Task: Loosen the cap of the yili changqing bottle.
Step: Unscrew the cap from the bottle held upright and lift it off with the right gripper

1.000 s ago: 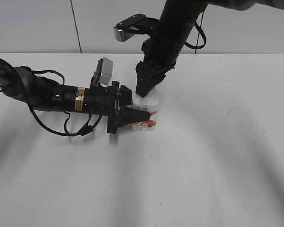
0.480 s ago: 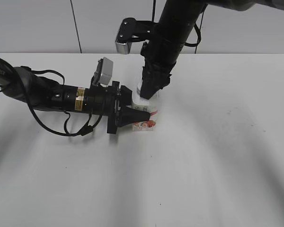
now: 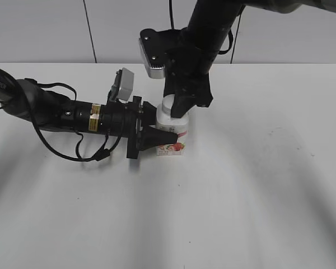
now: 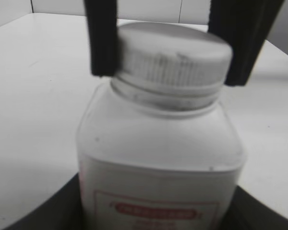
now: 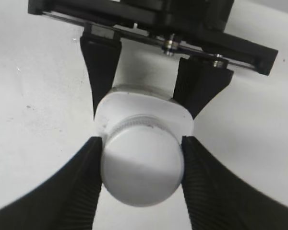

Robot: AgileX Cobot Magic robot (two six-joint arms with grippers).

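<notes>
Near the middle of the white table (image 3: 257, 185), slightly left of centre, stands the yili changqing bottle (image 3: 173, 140), upright, and both arms are on it at once. From the left comes the left gripper (image 3: 163, 134), lying low and level over the tabletop, its black fingers clamped on the bottle's body; the near finger crosses the pink-red label at the front. The left wrist view looks straight at the bottle's white shoulder, with the dark inner edges of that gripper showing at the lower corners on either side of the body.

Up top, the right gripper (image 5: 141, 165) drops in from above and is closed on the cap (image 5: 142, 165). In the right wrist view its ribbed pads (image 5: 84, 182) press the white cap from left and right, touching it on both sides with no gap to see. The left wrist view confirms it: two black fingers (image 4: 103, 38) flank the ribbed side of the cap, one at each edge, hard against it. The cap sits on the neck and looks level, with the collar ring visible just below it. Whether it has turned at all, the views cannot say.

In the exterior view the right arm (image 3: 207, 33) stands tall behind the bottle, its wrist camera (image 3: 152, 53) jutting to the left.
</notes>
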